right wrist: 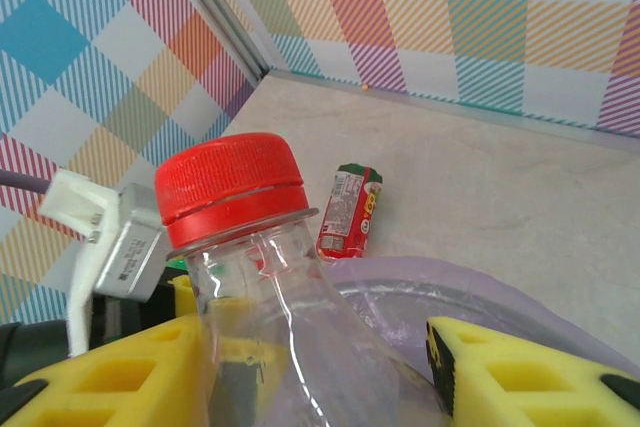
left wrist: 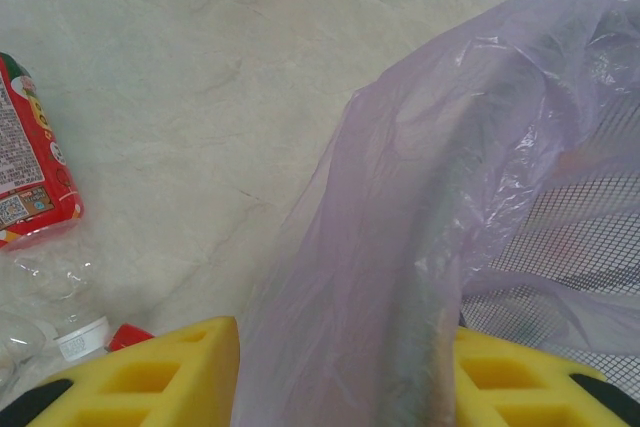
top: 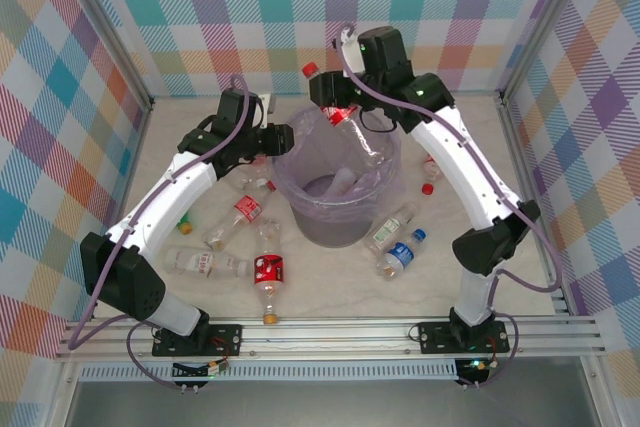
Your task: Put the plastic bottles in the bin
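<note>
Grip of the right pincer (top: 335,107) is closed on a red-capped bottle (right wrist: 262,272) above the bin (top: 330,232), upper middle, seemingly for dropping; the left pincer (left wrist: 340,377) stands part open astride the lavender liner (left wrist: 400,197), probably steadying it.

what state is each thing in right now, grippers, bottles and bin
right gripper: shut on the held bottle
held bottle: red cap on, tilted, off the table at the bin's far rim
left gripper: part open astride the lined bin rim
bin liner: edge lying over the left rim
bin: upright, mouth open
loose bottles: lying on the table around the bin
</note>
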Motion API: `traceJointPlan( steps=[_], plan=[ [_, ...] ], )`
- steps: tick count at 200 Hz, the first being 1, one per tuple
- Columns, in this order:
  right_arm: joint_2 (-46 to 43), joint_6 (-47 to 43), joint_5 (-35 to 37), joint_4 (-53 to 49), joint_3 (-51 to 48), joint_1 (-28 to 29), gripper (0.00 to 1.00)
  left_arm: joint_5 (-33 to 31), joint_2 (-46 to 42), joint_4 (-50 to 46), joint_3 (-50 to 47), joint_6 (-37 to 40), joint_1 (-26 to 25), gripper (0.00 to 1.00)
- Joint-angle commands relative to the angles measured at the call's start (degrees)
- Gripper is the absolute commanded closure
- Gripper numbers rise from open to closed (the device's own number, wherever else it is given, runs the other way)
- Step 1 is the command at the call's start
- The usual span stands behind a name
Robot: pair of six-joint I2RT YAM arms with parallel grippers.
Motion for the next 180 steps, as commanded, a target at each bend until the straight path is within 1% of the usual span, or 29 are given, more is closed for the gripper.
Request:
traceJointPlan(
  steps=[1, 24, 46, 61, 85, 117, 180],
  plan=[
    [0.4, 0.2, -2.8, 4.7, -2.5, 0.2, 0.51, 0.1, 0.1, -2.9, -2.2, 0.3, 0.7, 0.55],
    [-0.6, 0.9, -3.8, 8.5, -8.3, 0.2, 0.51, 0.1, 0.0, -2.8, -2.3, 0.3, 0.8, 0.55],
    [-3.5, 1.6, -4.3, 13.5, -16.5, 0.2, 0.51, 0.0, -0.1, -2.7, -2.3, 0.3, 0.9, 0.55],
    [-5.4, 1.2, -5.0, 15.9, -20.8, 0.2, 0.48, -0.2, -0.1, -2.8, -2.4, 0.3, 0.9, 0.55],
    [-6.9, -0.3, -6.5, 16.4, -24.6, 0.2, 0.44, -0.1, -0.1, -2.5, -2.5, 0.3, 0.9, 0.55],
    [-8.0, -2.4, -7.2, 15.9, -26.9, 0.2, 0.37, -0.2, -0.1, -2.4, -2.6, 0.1, 1.0, 0.55],
    [-7.2, -4.1, -7.4, 13.1, -24.3, 0.2, 0.29, -0.4, 0.2, -2.3, -2.7, -0.1, 1.0, 0.55]
  ],
)
